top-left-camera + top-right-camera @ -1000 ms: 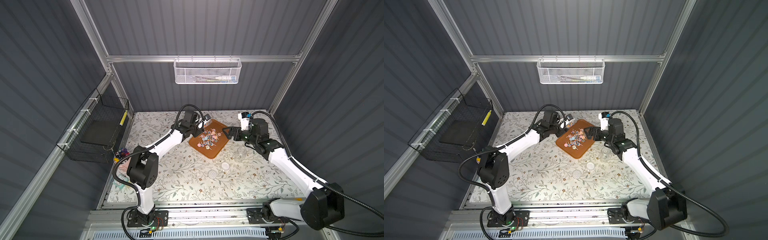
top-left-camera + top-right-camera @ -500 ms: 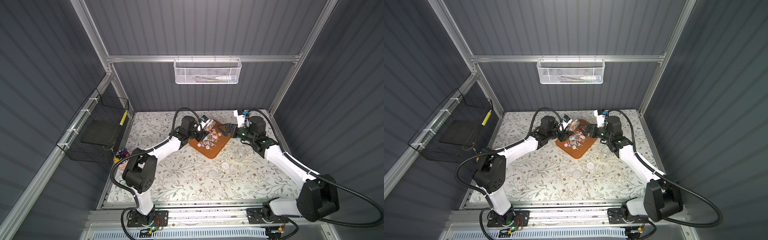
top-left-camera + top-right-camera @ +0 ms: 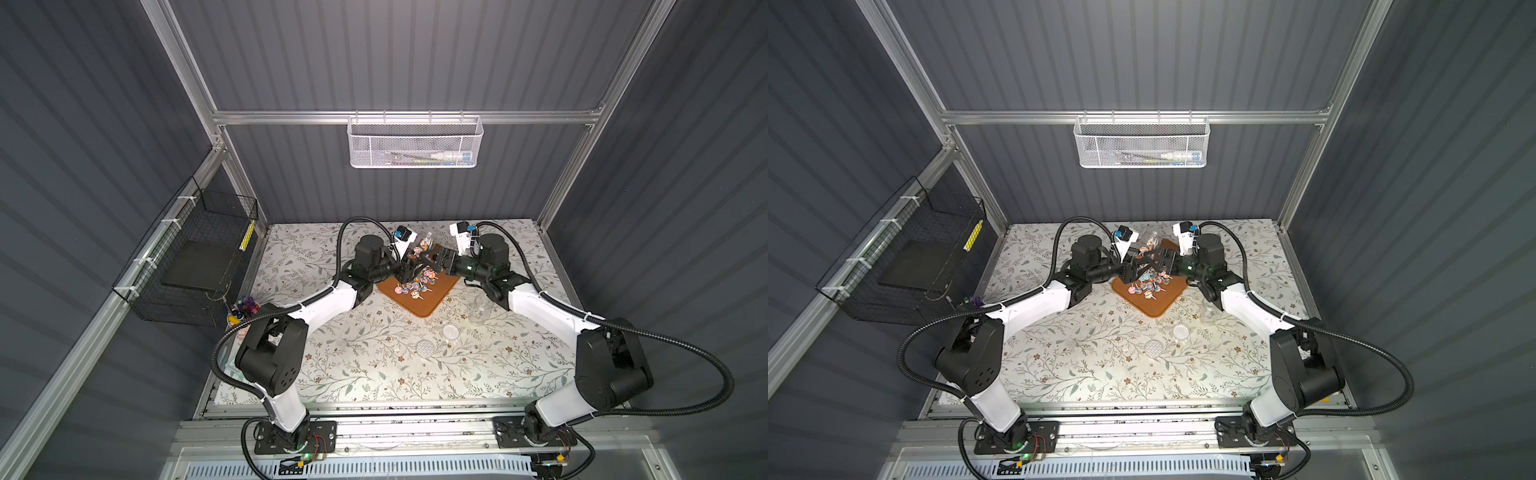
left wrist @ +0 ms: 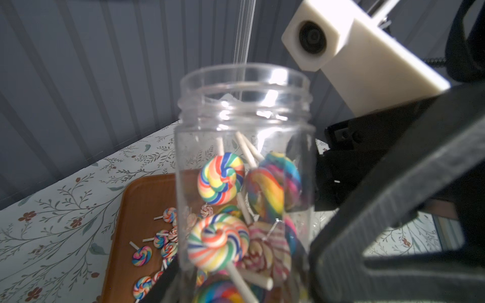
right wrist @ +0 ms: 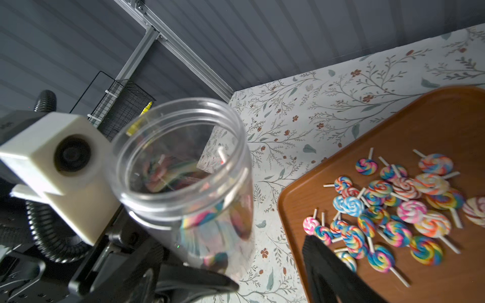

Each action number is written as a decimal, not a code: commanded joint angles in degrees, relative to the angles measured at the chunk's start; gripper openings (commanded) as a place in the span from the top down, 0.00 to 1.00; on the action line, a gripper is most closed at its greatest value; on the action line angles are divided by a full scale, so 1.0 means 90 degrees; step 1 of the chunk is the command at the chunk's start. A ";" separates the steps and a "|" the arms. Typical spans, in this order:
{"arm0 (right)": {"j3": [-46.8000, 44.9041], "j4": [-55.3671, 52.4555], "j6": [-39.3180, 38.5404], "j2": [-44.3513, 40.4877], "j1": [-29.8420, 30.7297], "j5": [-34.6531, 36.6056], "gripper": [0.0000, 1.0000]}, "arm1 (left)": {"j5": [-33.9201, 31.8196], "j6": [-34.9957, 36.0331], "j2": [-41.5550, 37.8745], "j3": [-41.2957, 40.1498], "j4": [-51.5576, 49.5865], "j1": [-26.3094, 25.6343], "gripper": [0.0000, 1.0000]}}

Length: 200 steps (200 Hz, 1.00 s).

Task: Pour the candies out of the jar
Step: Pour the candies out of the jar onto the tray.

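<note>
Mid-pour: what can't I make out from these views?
- Base of the clear plastic jar: left wrist view, cut off by the frame edge.
- Whether the right gripper touches the jar: right wrist view, blurred; top views, too small.
- Count of swirled lollipop candies inside: right wrist view, blurred.

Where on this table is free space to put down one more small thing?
Free: the floral tablecloth between the left arm and the two round lids, and the front strip along the metal rail. The brown wooden tray's near corner is bare. Crowded: the tray's far half, with swirled lollipop candies and the held clear plastic jar.
</note>
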 commanded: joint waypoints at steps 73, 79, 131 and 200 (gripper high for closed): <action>0.0061 0.0909 0.0196 0.0138 0.0144 0.0014 0.53 | 0.0628 -0.0733 -0.0069 -0.0126 0.0858 0.0001 0.96; 0.0060 0.0915 0.0195 0.0130 0.0147 0.0002 0.55 | 0.0632 -0.0747 -0.0071 -0.0149 0.0856 0.0001 0.94; 0.0046 0.0899 0.0068 0.0054 0.0138 0.0000 0.61 | 0.0798 -0.0839 -0.0061 -0.0175 0.0667 0.0001 0.51; 0.0285 0.0972 0.0267 0.0357 0.0167 -0.0172 0.45 | 0.1297 -0.0624 -0.0138 -0.0238 0.0700 -0.0081 1.00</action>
